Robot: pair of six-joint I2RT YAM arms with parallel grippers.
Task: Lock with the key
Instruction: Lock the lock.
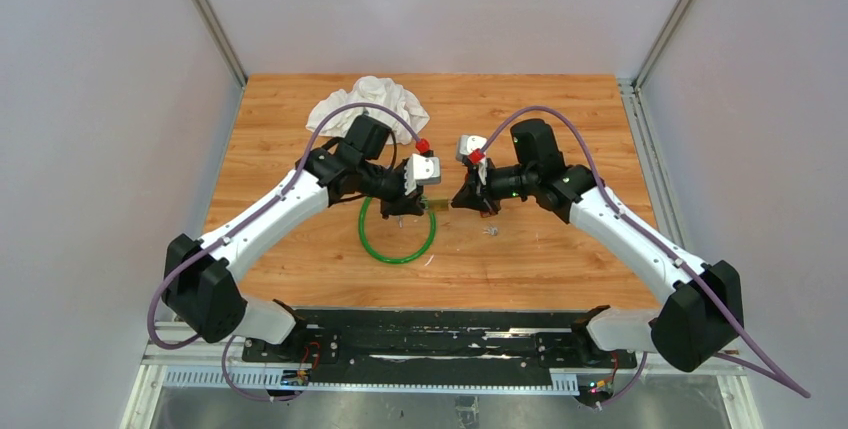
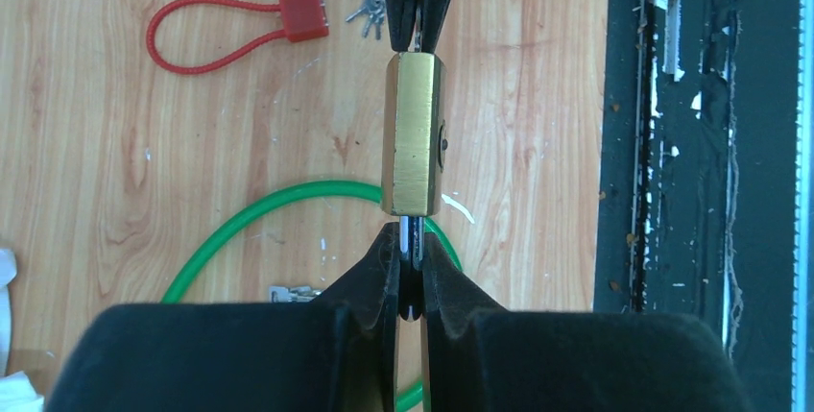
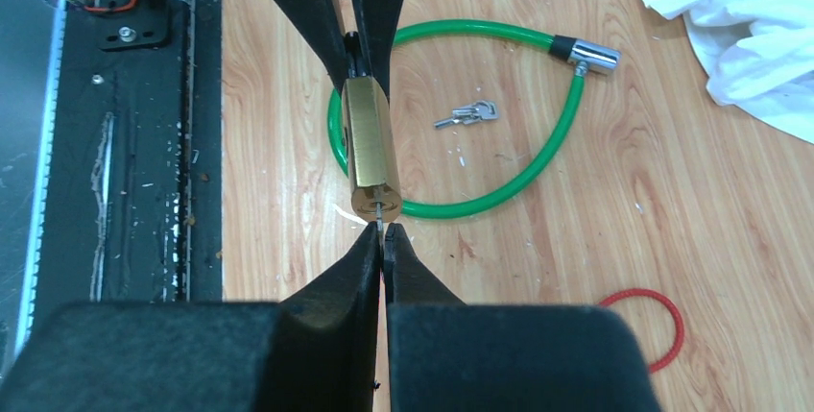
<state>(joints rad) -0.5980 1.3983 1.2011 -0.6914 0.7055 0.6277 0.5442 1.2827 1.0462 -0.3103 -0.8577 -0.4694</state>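
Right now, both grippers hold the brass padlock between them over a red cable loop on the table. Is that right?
Not quite. The cable loop under the brass padlock is green, not red; the right wrist view shows it. The red cable lock lies off to the side. Otherwise yes: the left gripper and the right gripper, pinching the key, hold the padlock between them.

I've open table (image 1: 570, 119) to my right, green cable loop (image 1: 397, 257) under my left gripper (image 2: 411, 249), white cloth (image 1: 368, 101) at far edge, spare keys (image 1: 490, 232) below right gripper (image 3: 382, 235), padlock (image 2: 413, 133) and key (image 3: 380, 220) bridging both.
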